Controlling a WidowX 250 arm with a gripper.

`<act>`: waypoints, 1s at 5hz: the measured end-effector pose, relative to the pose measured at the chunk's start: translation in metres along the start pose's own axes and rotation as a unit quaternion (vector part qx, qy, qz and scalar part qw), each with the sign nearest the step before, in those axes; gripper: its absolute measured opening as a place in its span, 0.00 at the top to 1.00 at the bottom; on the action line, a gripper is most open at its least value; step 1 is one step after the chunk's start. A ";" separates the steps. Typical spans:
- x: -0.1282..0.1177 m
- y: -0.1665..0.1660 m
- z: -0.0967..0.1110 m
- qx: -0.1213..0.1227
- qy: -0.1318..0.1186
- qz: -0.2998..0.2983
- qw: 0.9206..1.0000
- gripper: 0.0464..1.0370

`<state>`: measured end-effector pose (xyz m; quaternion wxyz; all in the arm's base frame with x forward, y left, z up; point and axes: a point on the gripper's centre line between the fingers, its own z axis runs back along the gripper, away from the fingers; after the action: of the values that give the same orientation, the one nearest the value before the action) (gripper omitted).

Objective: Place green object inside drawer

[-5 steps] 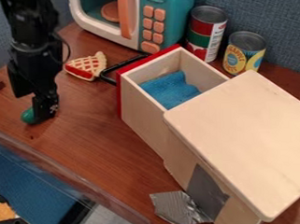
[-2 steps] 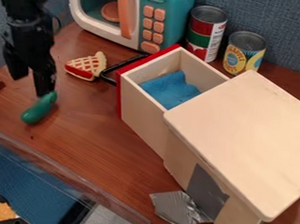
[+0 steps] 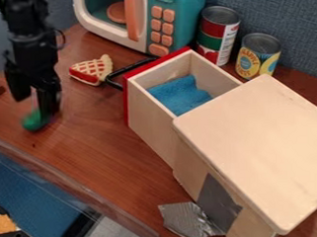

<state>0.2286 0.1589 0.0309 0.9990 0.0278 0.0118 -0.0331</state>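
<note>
My gripper (image 3: 42, 105) hangs low at the left of the table, over the green object (image 3: 34, 121). It covers the object's upper right part; the rounded lower left end shows beside it. Whether the object is held cannot be seen. The wooden drawer (image 3: 146, 106) with a red front stands pulled out of its light wood cabinet (image 3: 258, 148), right of the gripper. A blue cloth (image 3: 180, 95) lies inside the drawer.
A toy pie slice (image 3: 91, 70) lies near the drawer's black handle (image 3: 121, 72). Behind stand a teal toy microwave (image 3: 186, 18) and two cans (image 3: 217, 35) (image 3: 257, 55). Silver tape (image 3: 186, 221) is by the cabinet's base. A clear-walled bin (image 3: 71, 186) borders the lower left.
Between the earlier frames the gripper rose off the green object and uncovered more of it. Now it is lower again and hides the object's upper right part. Drawer and cloth are unchanged.
</note>
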 end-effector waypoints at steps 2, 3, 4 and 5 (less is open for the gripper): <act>-0.011 -0.013 0.003 0.008 -0.016 -0.020 1.000 0.09; -0.017 -0.003 -0.009 0.032 -0.011 -0.023 0.999 0.38; -0.017 0.004 -0.015 0.046 -0.012 -0.032 0.998 0.67; -0.018 0.008 -0.016 0.053 -0.015 -0.034 0.998 0.70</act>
<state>0.2112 0.1694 0.0161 0.9945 0.0796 -0.0037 -0.0681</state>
